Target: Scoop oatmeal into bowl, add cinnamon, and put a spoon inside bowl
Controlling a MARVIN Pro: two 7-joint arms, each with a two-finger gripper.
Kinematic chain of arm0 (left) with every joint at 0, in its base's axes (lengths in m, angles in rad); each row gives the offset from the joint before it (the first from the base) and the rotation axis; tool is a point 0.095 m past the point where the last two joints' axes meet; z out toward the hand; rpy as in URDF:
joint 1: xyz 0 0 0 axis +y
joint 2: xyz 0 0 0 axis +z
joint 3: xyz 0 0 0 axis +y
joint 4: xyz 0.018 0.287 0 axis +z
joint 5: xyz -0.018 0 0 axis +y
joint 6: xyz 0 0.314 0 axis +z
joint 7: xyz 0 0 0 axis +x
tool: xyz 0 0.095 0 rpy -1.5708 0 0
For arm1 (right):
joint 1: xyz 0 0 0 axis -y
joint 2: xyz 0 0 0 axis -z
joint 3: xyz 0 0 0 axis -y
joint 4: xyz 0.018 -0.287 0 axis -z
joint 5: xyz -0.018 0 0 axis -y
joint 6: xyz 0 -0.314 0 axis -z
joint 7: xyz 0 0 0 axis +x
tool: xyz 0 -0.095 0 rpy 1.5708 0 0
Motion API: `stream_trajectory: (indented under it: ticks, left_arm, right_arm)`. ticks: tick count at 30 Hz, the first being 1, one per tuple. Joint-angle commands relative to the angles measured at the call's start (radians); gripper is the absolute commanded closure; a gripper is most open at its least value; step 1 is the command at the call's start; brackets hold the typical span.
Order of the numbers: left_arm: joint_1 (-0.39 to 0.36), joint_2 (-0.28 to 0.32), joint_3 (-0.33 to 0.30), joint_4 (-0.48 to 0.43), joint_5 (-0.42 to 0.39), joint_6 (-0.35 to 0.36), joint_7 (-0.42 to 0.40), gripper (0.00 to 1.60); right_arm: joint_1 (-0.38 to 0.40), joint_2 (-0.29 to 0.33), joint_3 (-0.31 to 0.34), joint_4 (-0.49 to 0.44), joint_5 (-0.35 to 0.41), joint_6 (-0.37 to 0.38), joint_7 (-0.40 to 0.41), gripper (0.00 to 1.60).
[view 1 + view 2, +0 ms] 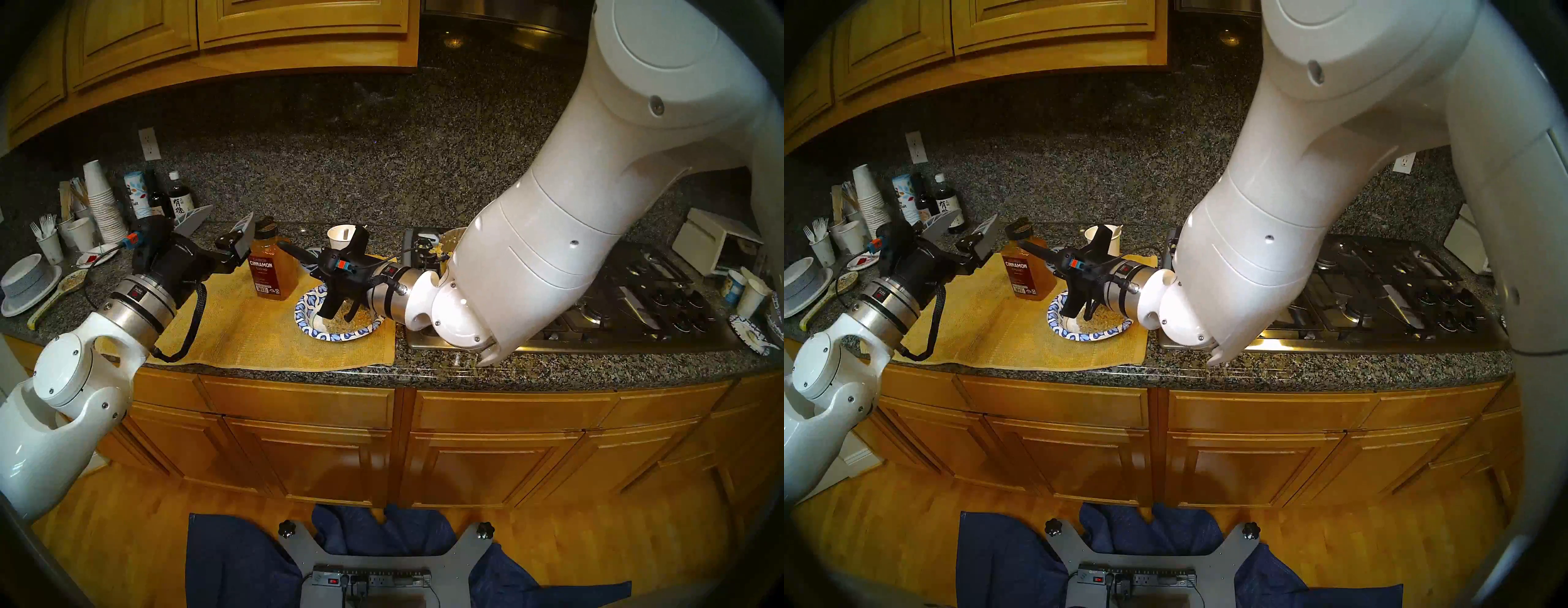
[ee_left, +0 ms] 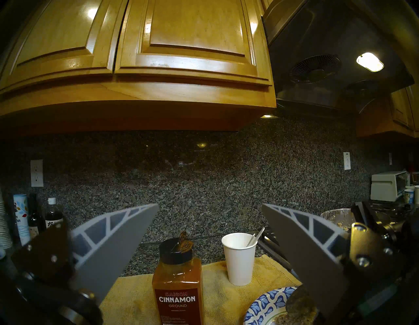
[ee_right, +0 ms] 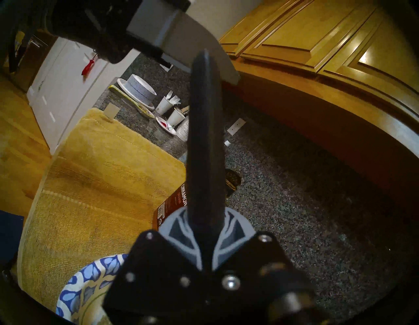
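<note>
On ribbed yellow cloth, patterned paper bowl, lumpy oatmeal

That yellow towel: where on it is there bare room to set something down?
The yellow towel is bare left of the cinnamon and along its front edge. Crowded: cinnamon, bowl and paper cup cluster at its right.

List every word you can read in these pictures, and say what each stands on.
"SAIGON CINNAMON GROUND": label of the cinnamon bottle.
"...alt": white canister at the back; the rest is hidden.
Sauce bottle: black characters, too blurred to read.
Fine print under the cinnamon label: too small to read.
</note>
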Motion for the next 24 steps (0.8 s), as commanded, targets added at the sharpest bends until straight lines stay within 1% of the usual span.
stream_trajectory:
  ticks: [1,2,3,7,8,13,14,15,16,19,20,21,24]
  left_arm:
    - [-0.018,0.001,-0.022,-0.012,0.002,-0.012,-0.001,0.0]
    - [-0.018,0.001,-0.022,-0.012,0.002,-0.012,-0.001,0.0]
    - [-0.018,0.001,-0.022,-0.012,0.002,-0.012,-0.001,0.0]
    - [-0.018,0.001,-0.022,-0.012,0.002,-0.012,-0.001,0.0]
    - [-0.018,0.001,-0.022,-0.012,0.002,-0.012,-0.001,0.0]
    - [-0.018,0.001,-0.022,-0.012,0.002,-0.012,-0.001,0.0]
    - [-0.018,0.001,-0.022,-0.012,0.002,-0.012,-0.001,0.0]
    - [-0.018,0.001,-0.022,-0.012,0.002,-0.012,-0.001,0.0]
    - [-0.018,0.001,-0.022,-0.012,0.002,-0.012,-0.001,0.0]
    - [-0.018,0.001,-0.022,-0.012,0.002,-0.012,-0.001,0.0]
    - [-0.018,0.001,-0.022,-0.012,0.002,-0.012,-0.001,0.0]
    - [-0.018,0.001,-0.022,-0.012,0.002,-0.012,-0.001,0.0]
    - [-0.018,0.001,-0.023,-0.012,0.002,-0.012,-0.001,0.0]
  right_arm:
    - [0.068,0.047,0.009,0.009,-0.011,0.006,-0.114,1.6]
    - [0.07,0.048,0.006,0.008,-0.019,0.004,-0.135,1.6]
    - [0.075,0.061,0.005,0.011,-0.01,0.006,-0.104,1.6]
    - [0.08,0.069,0.003,0.009,-0.018,0.007,-0.117,1.6]
    - [0.084,0.078,0.005,0.008,-0.013,0.008,-0.105,1.6]
    - [0.087,0.101,0.018,0.005,-0.005,0.0,-0.122,1.6]
    - [0.087,0.113,0.025,0.005,0.006,-0.003,-0.105,1.6]
    - [0.085,0.117,0.031,0.001,0.003,-0.012,-0.128,1.6]
    - [0.086,0.131,0.04,-0.001,0.017,-0.017,-0.103,1.6]
    - [0.084,0.147,0.059,-0.015,0.028,-0.039,-0.118,1.6]
    - [0.086,0.158,0.064,-0.018,0.04,-0.042,-0.094,1.6]
    - [0.083,0.165,0.072,-0.023,0.044,-0.055,-0.099,1.6]
    - [0.078,0.18,0.08,-0.036,0.074,-0.058,-0.086,1.6]
